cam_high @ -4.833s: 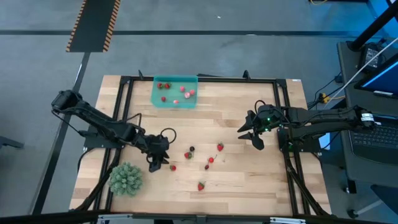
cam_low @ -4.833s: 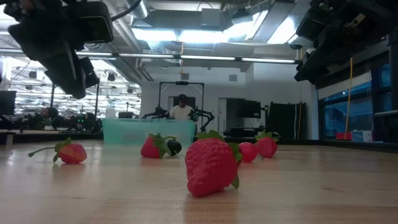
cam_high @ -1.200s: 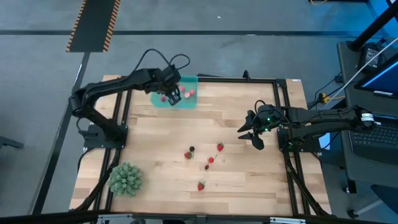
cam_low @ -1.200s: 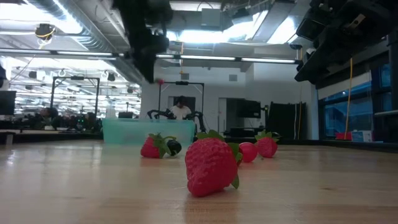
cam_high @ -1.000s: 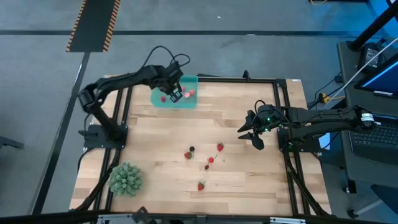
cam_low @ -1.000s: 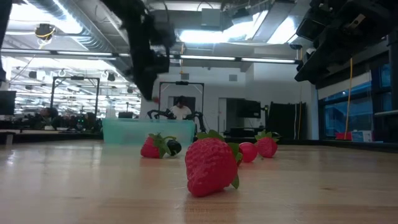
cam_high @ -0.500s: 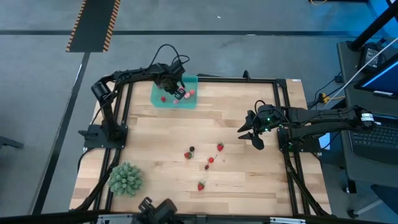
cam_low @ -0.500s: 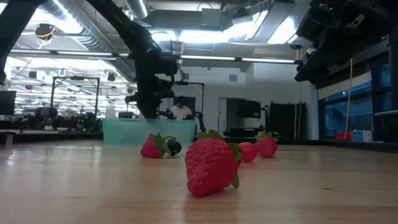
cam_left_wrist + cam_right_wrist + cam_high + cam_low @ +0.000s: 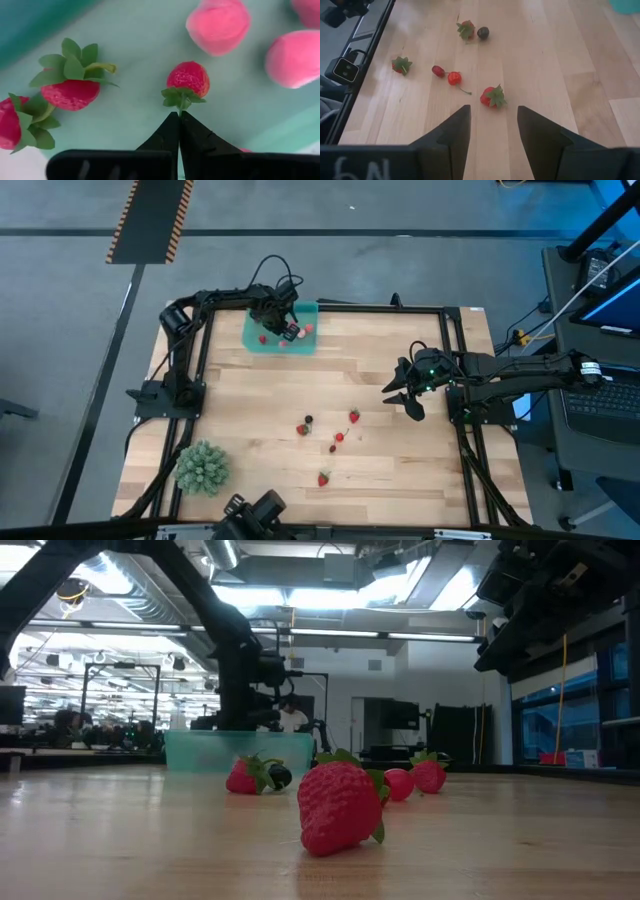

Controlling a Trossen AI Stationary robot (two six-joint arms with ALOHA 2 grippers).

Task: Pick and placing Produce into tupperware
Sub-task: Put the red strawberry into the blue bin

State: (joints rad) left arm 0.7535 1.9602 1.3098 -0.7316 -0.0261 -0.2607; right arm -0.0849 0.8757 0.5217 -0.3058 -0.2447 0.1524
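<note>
The teal tupperware (image 9: 252, 330) stands at the table's far edge, left of the middle. It holds several pieces of produce: leafy red strawberries (image 9: 71, 92) and pink fruits (image 9: 218, 25). My left gripper (image 9: 286, 330) is inside it, pointing down, shut on a small red strawberry (image 9: 188, 78). More produce lies mid-table: a strawberry (image 9: 303, 429), a dark fruit (image 9: 309, 420), another strawberry (image 9: 353, 416) and a few more nearer the front. My right gripper (image 9: 405, 395) hovers open above the table's right side, with nothing between its fingers (image 9: 492, 125). My left gripper pinches the strawberry's green top (image 9: 180, 99) between its two fingertips (image 9: 170, 131), coming from above and pointing down. The berry hangs below the fingers, just over the tupperware's floor. Whether it touches the floor I cannot tell.
A large spiky green ball (image 9: 203, 467) sits at the table's near left corner. A black frame rail (image 9: 330, 307) runs around the tabletop. Bare wood lies between the tupperware and the loose fruit. A big strawberry (image 9: 338, 805) lies close to the low camera.
My left gripper has come down into the tupperware with the small strawberry, still shut on it, and has rolled a little about its own line. The right arm has kept still.
</note>
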